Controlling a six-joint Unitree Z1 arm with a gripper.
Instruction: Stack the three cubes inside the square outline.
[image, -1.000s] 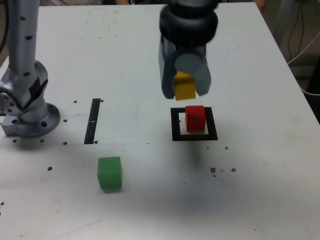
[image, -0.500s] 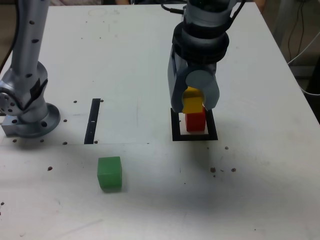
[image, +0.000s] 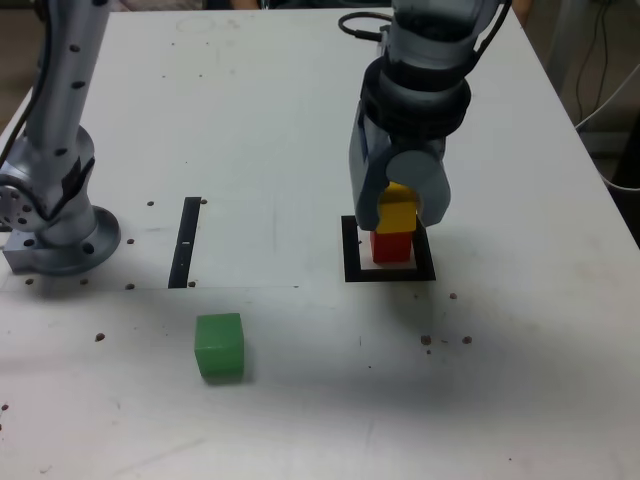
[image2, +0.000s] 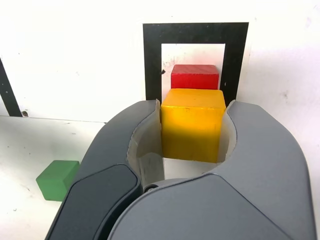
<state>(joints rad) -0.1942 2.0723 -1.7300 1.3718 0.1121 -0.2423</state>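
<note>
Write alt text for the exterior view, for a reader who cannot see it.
A robot arm's pincer holds a yellow cube directly above a red cube that sits inside a black square outline on a white table. A green cube lies apart, nearer the camera on the exterior view's left, in front of a thin black strip and the arm's base.

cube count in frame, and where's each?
3. Yellow cube in the end effector, on the red cube inside the square outline; green cube loose on the table. None seem hidden.
</note>
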